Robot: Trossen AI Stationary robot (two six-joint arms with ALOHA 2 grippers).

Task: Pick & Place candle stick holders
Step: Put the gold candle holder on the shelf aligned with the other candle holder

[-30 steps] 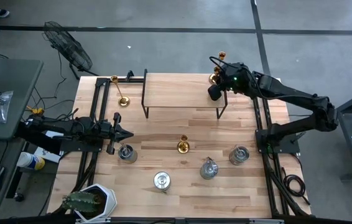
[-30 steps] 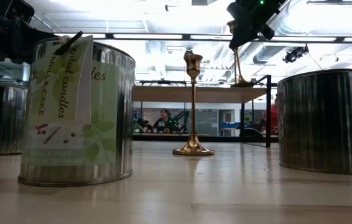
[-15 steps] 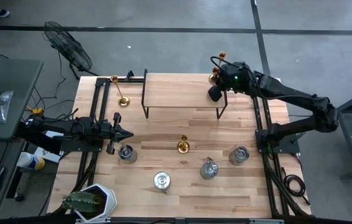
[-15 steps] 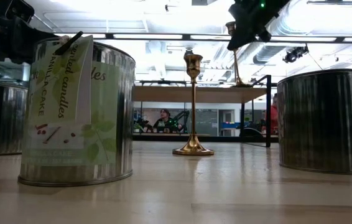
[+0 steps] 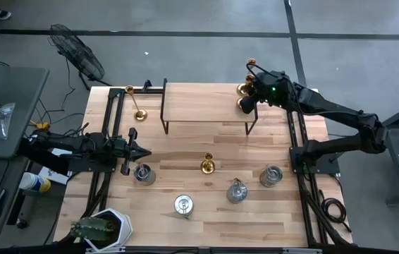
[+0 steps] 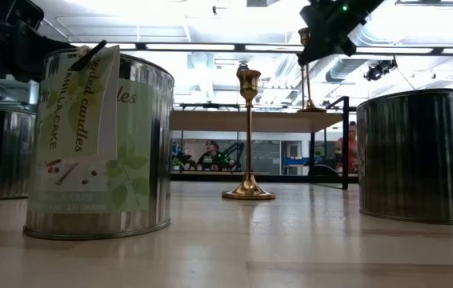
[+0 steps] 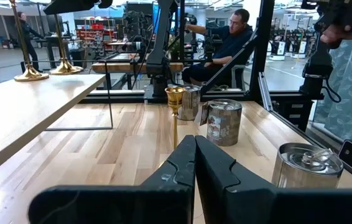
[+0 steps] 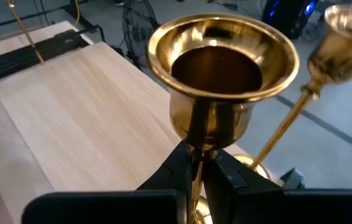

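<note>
My right gripper [image 5: 244,104] is shut on a gold candlestick [image 8: 221,68] at the far right corner of a raised wooden shelf [image 5: 206,104]. A second gold candlestick [image 5: 242,89] stands close beside it and also shows in the right wrist view [image 8: 344,37]. A third [image 5: 207,166] stands on its round base at mid-table. A fourth [image 5: 138,113] stands at the far left. Several silver tins [image 5: 144,173] [image 5: 183,205] [image 5: 237,191] stand along the near half. My left gripper [image 5: 142,152] is shut and empty, just beyond the leftmost tin. My right gripper pinches the candlestick's thin stem [image 8: 196,149] just below its cup, between the two fingers. The fingers come from the table's right, slanting down, and lie across the stem. The candlestick stands nearly upright, its base [image 6: 310,107] at the shelf's top.
The shelf stands on black metal legs [image 5: 163,116] over the far half of the table. A potted cactus [image 5: 94,229] sits at the near left corner. A fan [image 5: 76,53] and a side desk stand beyond the table's left. People sit in the room behind.
My right gripper has shifted a little toward the table's right edge, still shut on the stem. The candlestick's top has moved with it and the stem now stands more upright, while its base has stayed in place on the shelf.
</note>
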